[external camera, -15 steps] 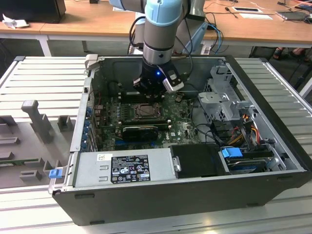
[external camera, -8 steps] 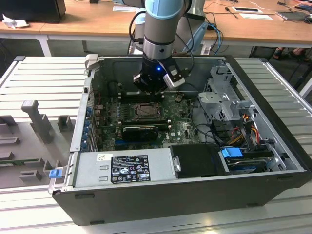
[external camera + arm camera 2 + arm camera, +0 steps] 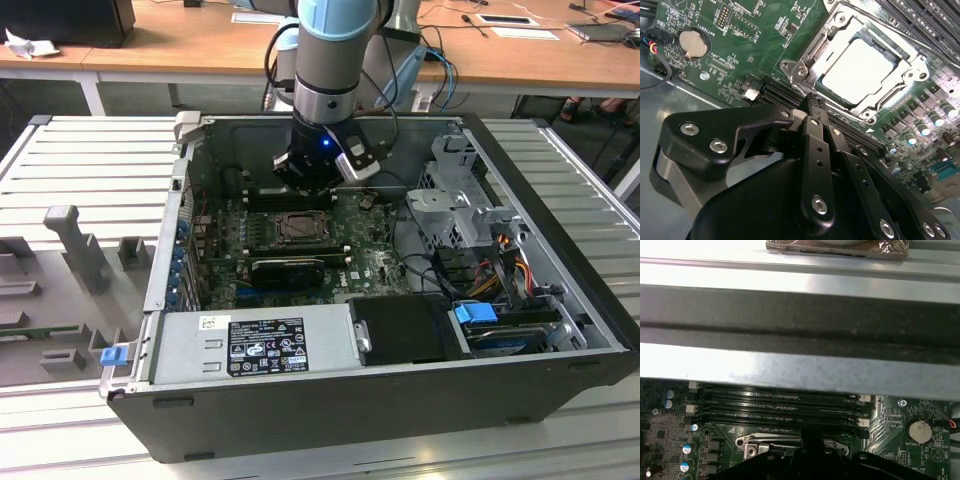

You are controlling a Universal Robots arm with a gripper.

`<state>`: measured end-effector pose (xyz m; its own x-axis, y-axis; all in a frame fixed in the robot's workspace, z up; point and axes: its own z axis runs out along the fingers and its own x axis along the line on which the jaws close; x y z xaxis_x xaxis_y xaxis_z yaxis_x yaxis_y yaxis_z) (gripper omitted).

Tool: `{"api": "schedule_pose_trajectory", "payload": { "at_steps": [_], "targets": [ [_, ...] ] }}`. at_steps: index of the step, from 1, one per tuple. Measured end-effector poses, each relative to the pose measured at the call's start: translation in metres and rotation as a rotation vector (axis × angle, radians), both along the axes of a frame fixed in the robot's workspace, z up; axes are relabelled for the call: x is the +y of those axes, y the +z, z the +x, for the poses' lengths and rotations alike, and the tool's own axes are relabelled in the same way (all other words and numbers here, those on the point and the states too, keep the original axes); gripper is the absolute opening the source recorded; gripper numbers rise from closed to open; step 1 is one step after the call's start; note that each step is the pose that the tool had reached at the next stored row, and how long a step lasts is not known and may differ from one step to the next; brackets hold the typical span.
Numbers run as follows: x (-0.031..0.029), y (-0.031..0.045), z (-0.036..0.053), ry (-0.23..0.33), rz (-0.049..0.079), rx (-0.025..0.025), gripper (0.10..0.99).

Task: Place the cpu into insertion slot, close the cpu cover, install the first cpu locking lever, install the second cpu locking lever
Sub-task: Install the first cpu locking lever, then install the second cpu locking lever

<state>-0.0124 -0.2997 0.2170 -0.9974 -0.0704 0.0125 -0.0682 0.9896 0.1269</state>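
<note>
**A:** Start at the exterior view's left. What lies there?

**B:** A grey moulded tray (image 3: 60, 290) sits on the ribbed worktop (image 3: 100, 150), beside the open computer case (image 3: 400, 400). Further right, inside the case, is the green motherboard (image 3: 370, 265), and my gripper (image 3: 305, 180) hangs low over it, just behind the insertion slot (image 3: 300, 228).

**A:** And the cpu?

**B:** In the second wrist view the cpu (image 3: 860, 70) lies flat in the insertion slot, its pale face showing through the window of the cpu cover (image 3: 802, 62), which lies down around it.

**A:** How is your gripper?

**B:** Pressed together with nothing between the fingers (image 3: 812, 120), whose tips sit just beside the socket's near corner. In the first wrist view, the black memory slots (image 3: 780, 405) run beyond the socket, with a coin battery (image 3: 918, 431) to one side.
</note>
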Motion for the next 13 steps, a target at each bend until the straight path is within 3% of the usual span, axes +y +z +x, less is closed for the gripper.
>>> {"api": "schedule_pose_trajectory", "payload": {
  "at_steps": [8,13],
  "targets": [
    [-0.0074,0.0,0.0001,0.0,0.0,0.0001,0.106],
    [-0.0176,0.0,0.0001,0.0,0.0,0.0,0.106]
  ]
}}
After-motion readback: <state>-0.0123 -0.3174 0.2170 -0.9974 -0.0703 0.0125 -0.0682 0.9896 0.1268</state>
